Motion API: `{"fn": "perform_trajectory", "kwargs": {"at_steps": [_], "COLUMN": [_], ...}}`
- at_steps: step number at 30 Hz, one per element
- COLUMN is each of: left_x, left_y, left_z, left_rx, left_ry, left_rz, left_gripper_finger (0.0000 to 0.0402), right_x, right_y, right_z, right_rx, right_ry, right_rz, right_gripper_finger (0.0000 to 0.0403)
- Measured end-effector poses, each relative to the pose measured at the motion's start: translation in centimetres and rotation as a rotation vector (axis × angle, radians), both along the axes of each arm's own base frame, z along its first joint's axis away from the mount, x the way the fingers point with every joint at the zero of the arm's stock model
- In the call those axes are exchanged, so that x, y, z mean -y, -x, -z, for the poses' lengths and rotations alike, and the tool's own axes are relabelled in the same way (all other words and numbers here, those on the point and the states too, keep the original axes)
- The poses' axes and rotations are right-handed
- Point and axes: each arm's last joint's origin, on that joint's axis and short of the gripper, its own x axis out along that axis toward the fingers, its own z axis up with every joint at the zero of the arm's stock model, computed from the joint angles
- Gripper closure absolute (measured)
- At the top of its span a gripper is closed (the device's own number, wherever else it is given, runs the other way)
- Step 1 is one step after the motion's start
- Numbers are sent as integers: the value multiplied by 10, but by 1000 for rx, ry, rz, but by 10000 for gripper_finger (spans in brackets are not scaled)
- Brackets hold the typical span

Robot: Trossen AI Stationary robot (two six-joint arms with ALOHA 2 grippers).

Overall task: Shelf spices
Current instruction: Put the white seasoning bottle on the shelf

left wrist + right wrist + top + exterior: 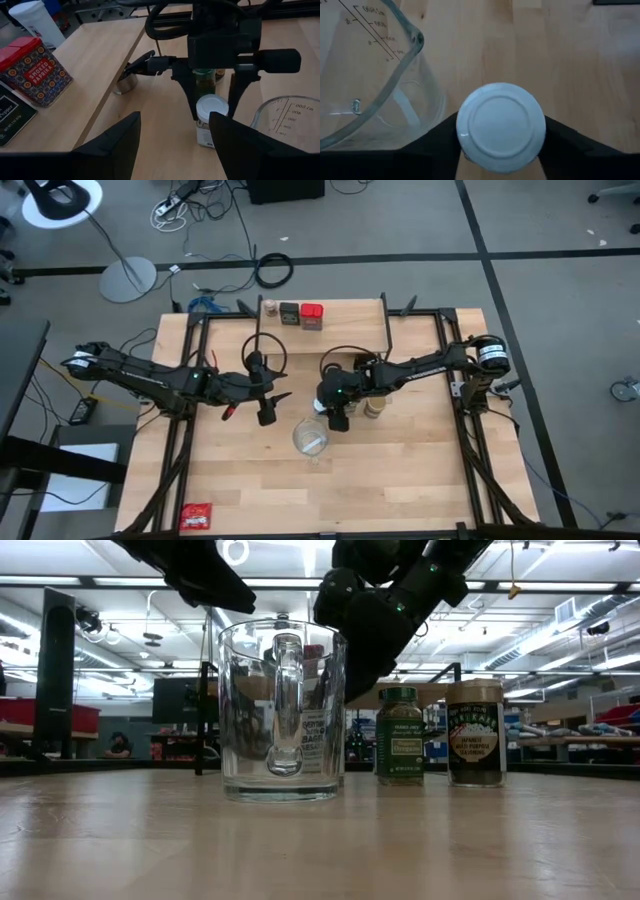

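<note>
A clear jar with a white lid stands upright on the table beside a big glass measuring cup. My right gripper is over this jar, its fingers down on either side of it. My left gripper hovers open to the left of the jar, pointing toward it and holding nothing. The shelf stands at the table's far edge. On it are a red tin, a dark green tin and a tan-lidded jar. A green-lidded jar and a dark jar stand on the table right of my right gripper. My right gripper pinches the white-lidded jar between its two fingers, which lie on opposite sides of its body just under the lid. The fingers come slanting down from above. The jar stands upright with its base on the table. In the right wrist view the lid hides the contact.
The glass measuring cup stands close beside the held jar, toward the table's near edge. A flat red packet lies at the near left corner. Black frame rails run along the table's left and right sides.
</note>
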Motion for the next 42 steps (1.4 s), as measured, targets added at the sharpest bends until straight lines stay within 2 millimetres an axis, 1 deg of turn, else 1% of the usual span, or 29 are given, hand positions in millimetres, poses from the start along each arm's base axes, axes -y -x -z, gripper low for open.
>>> {"fn": "perform_trajectory", "kwargs": {"at_steps": [1, 6, 10, 16, 20, 22, 25, 28, 32, 34, 36, 39, 42], "left_x": [0, 0, 0, 0, 0, 0, -1, -1, -1, 0, 0, -1, -3], "left_y": [0, 0, 0, 1, 1, 1, 1, 4, 14, 20, 30, 42, 51], "left_z": [0, 0, 1, 1, 2, 2, 1, -1, -10, -16, -22, -29, -32], "left_rx": [-1, -2, -9, -14, -21, -20, -14, -2, 34, 62, 78, 108, 118], "left_ry": [0, 0, -1, -2, -3, -3, -10, -31, -57, -58, -58, -52, -46], "left_rz": [0, 0, 0, 0, 0, -1, -15, -48, -93, -103, -107, -125, -136], "left_gripper_finger": [161, 161, 161, 161, 161, 161, 161, 161, 161, 161, 161, 161, 161], "right_x": [0, 1, 2, 1, 3, 8, 22, 42, 74, 90, 105, 126, 149], "right_y": [0, 0, -4, -12, -12, -11, -8, -3, 12, 22, 31, 36, 42], "right_z": [0, 0, -14, -57, -90, -107, -132, -155, -174, -180, -183, -182, -176], "right_rx": [2, 2, -11, -17, -39, -59, -68, -57, -32, -33, -29, 8, 21], "right_ry": [5, 47, 92, 190, 279, 339, 406, 432, 428, 412, 384, 313, 247], "right_rz": [-2, -7, -1, 0, 17, 44, 116, 203, 318, 373, 385, 328, 287], "right_gripper_finger": [206, 208, 208, 208, 208, 208, 208, 208, 208, 208, 208, 208, 208]}}
